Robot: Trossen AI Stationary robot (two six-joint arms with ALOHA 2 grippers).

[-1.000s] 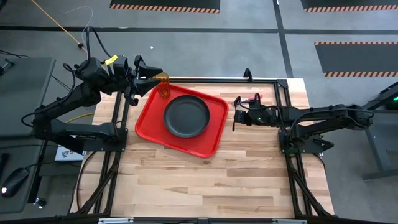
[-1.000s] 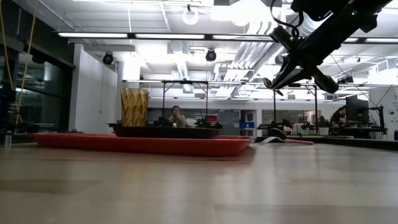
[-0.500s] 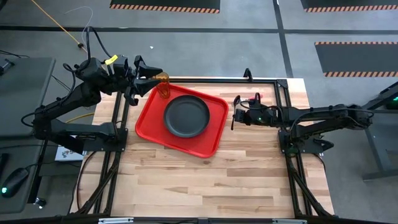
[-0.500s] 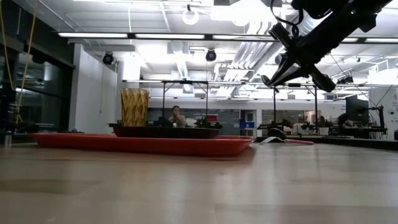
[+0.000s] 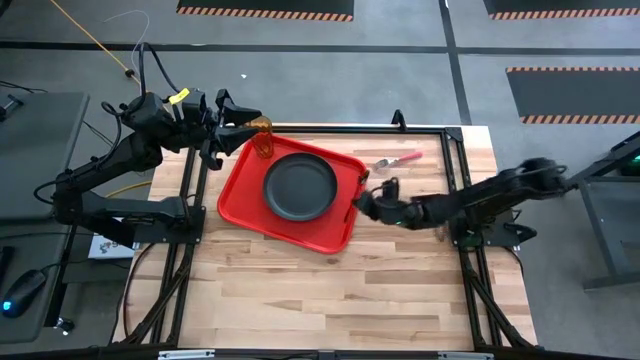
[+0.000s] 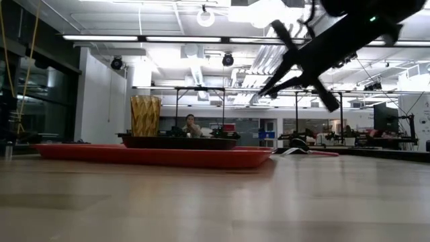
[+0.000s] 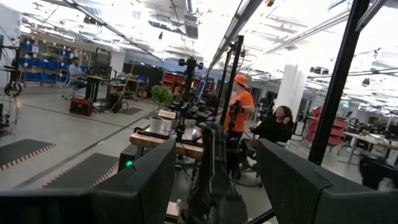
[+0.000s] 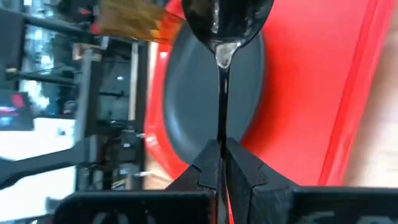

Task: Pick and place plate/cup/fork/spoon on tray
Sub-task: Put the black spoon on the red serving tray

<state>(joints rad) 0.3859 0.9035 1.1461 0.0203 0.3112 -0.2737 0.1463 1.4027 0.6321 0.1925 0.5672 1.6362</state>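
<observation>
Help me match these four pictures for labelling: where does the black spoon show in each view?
High view: the spoon is a thin dark sliver ahead of the right gripper, over the tray's right rim.
Low view: a dark bar slants up high from the gripper; whether it is the spoon cannot be told.
Left wrist view: not in it.
Right wrist view: handle clamped between the fingers, bowl at top.
Shared landmark: the plate.

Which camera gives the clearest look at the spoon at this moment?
The right wrist view: the spoon fills the picture, its handle pinched in the right tool, bowl over the plate and tray. The high view shows only a dark sliver by the tray's edge. In the low view it is a blurred streak. The left wrist view misses it.
</observation>
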